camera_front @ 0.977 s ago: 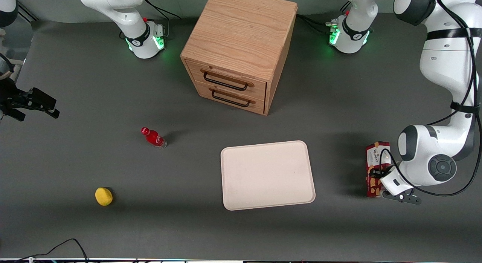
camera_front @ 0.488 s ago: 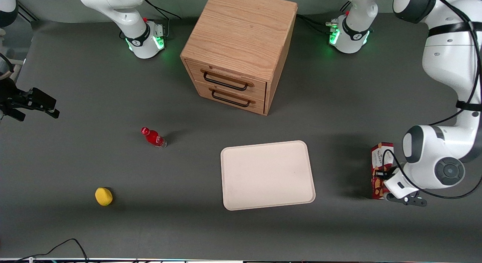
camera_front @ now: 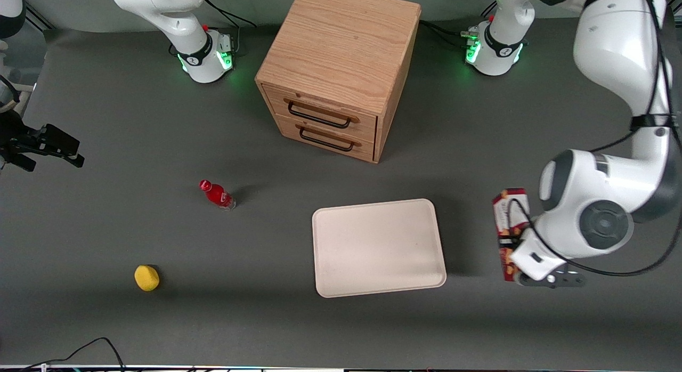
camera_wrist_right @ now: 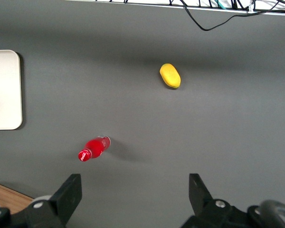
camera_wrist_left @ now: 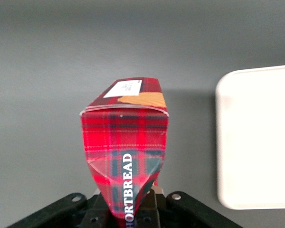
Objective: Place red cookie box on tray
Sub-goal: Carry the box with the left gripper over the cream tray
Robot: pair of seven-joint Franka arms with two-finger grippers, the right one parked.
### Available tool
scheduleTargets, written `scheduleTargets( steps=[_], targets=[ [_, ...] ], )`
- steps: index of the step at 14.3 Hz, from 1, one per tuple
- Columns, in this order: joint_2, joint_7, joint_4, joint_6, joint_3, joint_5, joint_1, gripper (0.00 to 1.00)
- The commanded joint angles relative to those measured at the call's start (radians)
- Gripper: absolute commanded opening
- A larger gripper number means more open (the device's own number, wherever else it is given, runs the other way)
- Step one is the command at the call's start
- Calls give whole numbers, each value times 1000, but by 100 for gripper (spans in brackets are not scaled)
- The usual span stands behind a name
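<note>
The red cookie box [camera_front: 506, 217] is a long tartan carton with biscuit pictures. My left gripper [camera_front: 516, 250] is shut on it and holds it lifted above the table, beside the tray toward the working arm's end. In the left wrist view the box [camera_wrist_left: 126, 142] is pinched between the jaws of the gripper [camera_wrist_left: 128, 209] and squeezed narrow there. The cream-white tray [camera_front: 377, 248] lies flat on the table with nothing on it. Its edge also shows in the left wrist view [camera_wrist_left: 256, 137] and in the right wrist view [camera_wrist_right: 4, 90].
A wooden two-drawer cabinet [camera_front: 338, 68] stands farther from the front camera than the tray. A small red bottle [camera_front: 216, 194] and a yellow lemon-like object [camera_front: 146, 277] lie toward the parked arm's end; both show in the right wrist view, bottle [camera_wrist_right: 93, 148], yellow object [camera_wrist_right: 170, 76].
My left gripper has lifted the red cookie box off the table and carried it a little toward the tray. The arm's upper links have swung along with it.
</note>
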Motion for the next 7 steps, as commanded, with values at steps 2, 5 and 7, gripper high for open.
scheduleTargets(
  steps=[2, 5, 7],
  targets=[
    [24, -179, 6, 11, -49, 2, -41, 0],
    [71, -208, 1, 95, -50, 2, -62, 0],
    [120, -231, 1, 135, -50, -4, -89, 0]
  ],
)
